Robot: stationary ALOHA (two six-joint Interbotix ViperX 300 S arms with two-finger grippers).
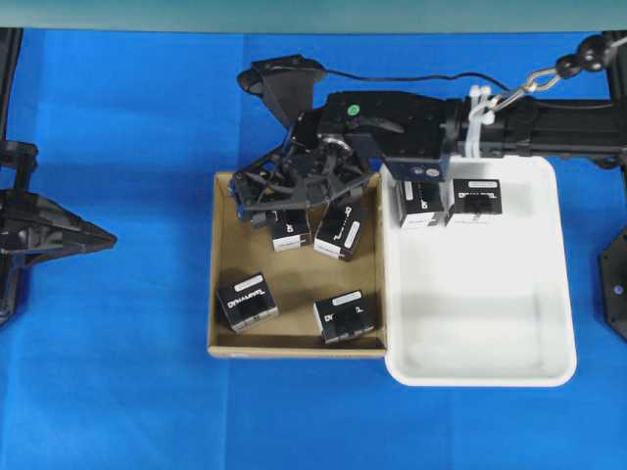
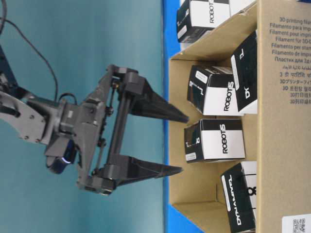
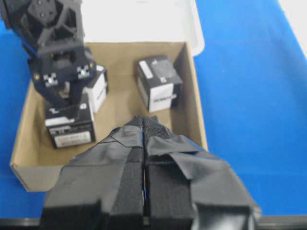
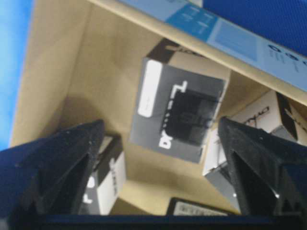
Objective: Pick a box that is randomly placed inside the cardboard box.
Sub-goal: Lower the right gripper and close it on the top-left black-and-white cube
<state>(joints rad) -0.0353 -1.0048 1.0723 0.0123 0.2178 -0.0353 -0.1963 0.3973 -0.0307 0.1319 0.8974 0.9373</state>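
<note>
Four black boxes (image 1: 247, 301) counted in cardboard box (image 1: 220, 257); two in white tray (image 1: 490, 323). Right gripper (image 2: 177, 143) spread wide, nothing held; left gripper (image 3: 144, 125) pressed together, nothing held.

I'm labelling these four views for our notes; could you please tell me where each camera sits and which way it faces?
Overhead: above the table, looking straight down on the cardboard box, white tray and right arm.
Table-level: low beside the carton, facing the open right tool.
Left wrist: on the left arm, looking past the shut left tool into the carton.
Right wrist: looking down between its open fingers at a black box.
Shared: all four show the carton with black boxes.
</note>
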